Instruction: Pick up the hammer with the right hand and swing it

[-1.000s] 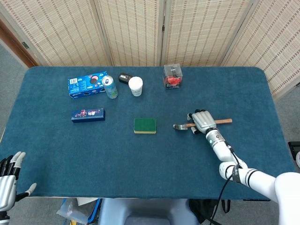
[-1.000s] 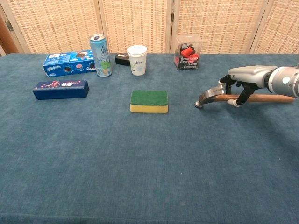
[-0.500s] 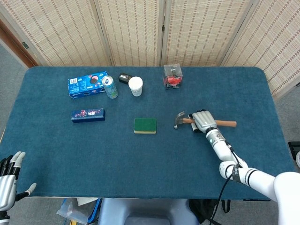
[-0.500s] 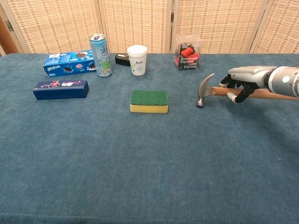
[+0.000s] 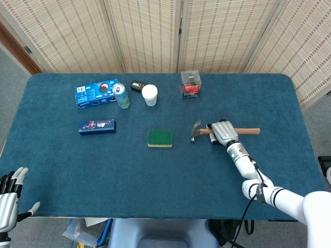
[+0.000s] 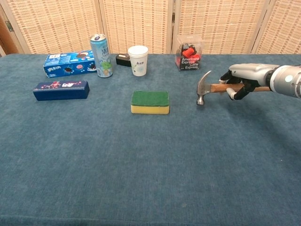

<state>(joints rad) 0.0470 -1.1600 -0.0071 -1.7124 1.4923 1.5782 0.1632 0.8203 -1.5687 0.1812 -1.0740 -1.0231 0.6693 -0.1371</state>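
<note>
A: Far left, the left robot hand (image 5: 9, 199) sits above the tabletop's front corner, fingers spread, holding nothing.

B: And on the blue cloth itself?

A: At the back left lies a blue cookie box (image 5: 96, 93), with a can (image 5: 121, 96) standing just beside its right end. In front of them lies a dark blue box (image 5: 96, 126), well apart from both.

B: Moving along the back row?

A: A small black thing (image 5: 137, 85), too small to make out, then a white cup (image 5: 149, 95) upright just in front of it. Nearer the middle, a green-topped sponge (image 6: 150, 102) lies flat with its yellow layer underneath.

B: The clear box?

A: It's at the back, right of centre, a clear box (image 6: 188, 52) with red contents inside.

B: Now the hammer.

A: The hammer (image 6: 204, 88) is off the cloth, right of the sponge. Its metal head points left and hangs downward, and the wooden handle runs roughly level to the right.

B: Who's got it?

A: The right robot hand (image 6: 242, 79) does. Its fingers wrap around the handle close behind the head, and the handle's end pokes out past the hand on the right in the head view.
</note>
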